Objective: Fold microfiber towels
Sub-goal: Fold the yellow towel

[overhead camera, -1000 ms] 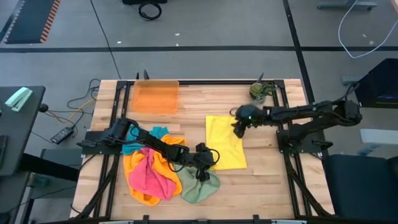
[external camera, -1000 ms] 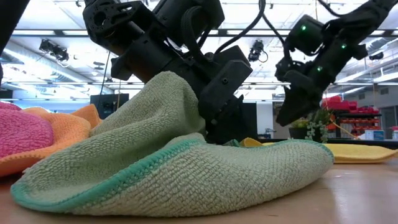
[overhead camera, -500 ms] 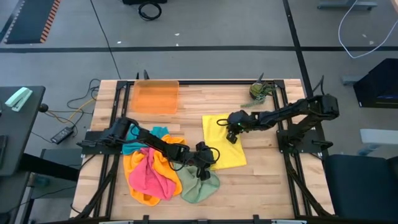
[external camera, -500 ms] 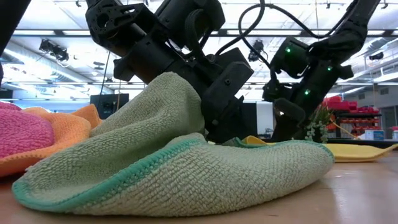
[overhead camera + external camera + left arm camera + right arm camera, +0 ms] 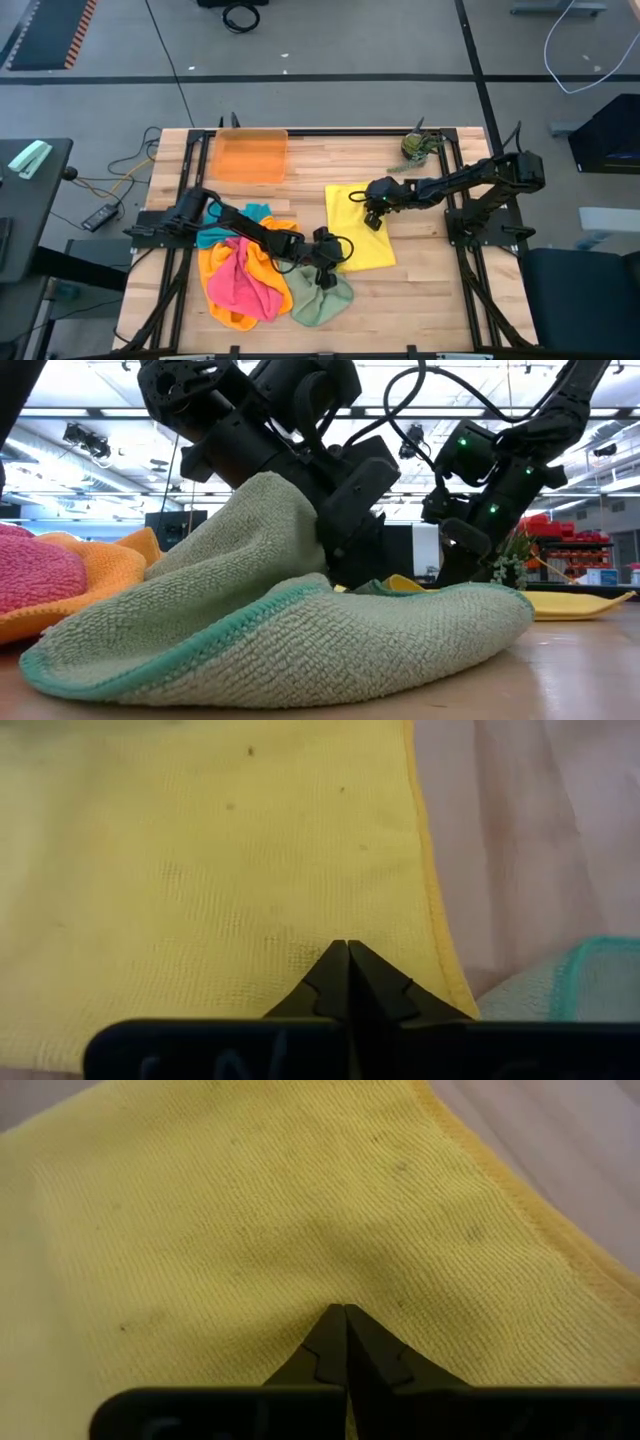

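Note:
A yellow towel point(image 5: 352, 205) lies spread flat in the middle of the table. My left gripper point(image 5: 335, 262) is shut at its near left corner, close to the hemmed edge point(image 5: 440, 920). My right gripper point(image 5: 373, 221) is shut on the towel's far part, toward its right side. A sage green towel point(image 5: 322, 298) lies crumpled just near of the left gripper. In the low view this green towel point(image 5: 300, 640) hides the left fingertips. Pink point(image 5: 240, 282), orange point(image 5: 214, 262) and teal point(image 5: 256, 212) towels are heaped at the near left. My left gripper has its shut fingertips point(image 5: 347, 952) on the yellow towel's top face, a little inside the hemmed side edge near the corner. It slants down from the table's left. Whether cloth is pinched between the tips is hidden by the fingers. The towel lies flat. My right gripper sets its shut fingertips point(image 5: 345, 1318) on the yellow towel's top face point(image 5: 330, 1260), well inside the hem. It comes steeply from above, slanting in from the table's right. The tips hide any pinched cloth. The towel stays flat on the table.
A translucent orange tray point(image 5: 250, 156) stands at the far left of the table. A small potted plant point(image 5: 415, 147) sits at the far right corner. Bare wood point(image 5: 430, 290) lies near and right of the yellow towel.
My right gripper has come down and toward the table's left and near edge onto the yellow towel, and has shut there. For the last half second it has kept still. The towel remains flat.

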`<act>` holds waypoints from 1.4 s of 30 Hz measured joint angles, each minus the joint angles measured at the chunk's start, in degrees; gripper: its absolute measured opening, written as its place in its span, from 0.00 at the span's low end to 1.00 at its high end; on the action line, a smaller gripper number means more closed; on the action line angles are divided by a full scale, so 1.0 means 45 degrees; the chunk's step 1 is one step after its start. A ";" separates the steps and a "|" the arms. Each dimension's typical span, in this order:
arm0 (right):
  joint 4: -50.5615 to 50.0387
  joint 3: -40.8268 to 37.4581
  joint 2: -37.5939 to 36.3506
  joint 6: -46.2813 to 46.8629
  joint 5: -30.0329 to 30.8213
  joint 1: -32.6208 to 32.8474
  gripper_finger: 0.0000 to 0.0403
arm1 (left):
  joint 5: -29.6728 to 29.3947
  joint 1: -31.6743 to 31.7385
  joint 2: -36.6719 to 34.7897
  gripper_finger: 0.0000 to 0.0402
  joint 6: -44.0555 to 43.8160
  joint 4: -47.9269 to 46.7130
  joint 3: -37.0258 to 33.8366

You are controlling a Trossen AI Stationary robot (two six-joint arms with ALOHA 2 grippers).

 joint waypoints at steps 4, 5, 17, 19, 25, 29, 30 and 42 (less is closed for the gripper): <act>0.0377 -0.0119 0.0024 -0.0014 0.0104 0.0000 0.01 | -0.0295 -0.0005 -0.0158 0.05 0.0078 -0.0331 -0.0006; 0.0619 -0.0234 0.0024 -0.0014 0.0080 0.0000 0.01 | -0.0369 -0.0005 -0.0167 0.04 0.0092 -0.0418 -0.0001; 0.2412 -0.1205 0.0019 0.0353 -0.0060 -0.0010 0.01 | -0.0401 -0.0005 -0.0167 0.03 0.0131 -0.0782 -0.0001; 0.2409 -0.1205 0.0019 0.0362 -0.0110 -0.0015 0.01 | -0.0401 -0.0005 -0.0167 0.02 0.0036 -0.0792 -0.0001; 0.2273 -0.1190 0.0015 0.0423 -0.0136 -0.0020 0.01 | -0.0401 -0.0017 -0.0167 0.05 -0.0005 -0.0848 -0.0001; 0.2178 -0.1175 0.0010 0.0476 -0.0101 -0.0020 0.01 | -0.0421 -0.0039 -0.0217 0.02 0.0000 -0.1261 0.0004; 0.2145 -0.1167 0.0010 0.0555 -0.0101 -0.0020 0.01 | -0.0435 -0.0039 -0.0265 0.02 0.0005 -0.1435 0.0009; 0.1951 -0.1155 -0.0015 0.2176 0.0220 0.0534 0.01 | -0.2505 0.0313 -0.1580 0.02 0.0147 -0.5129 -0.0020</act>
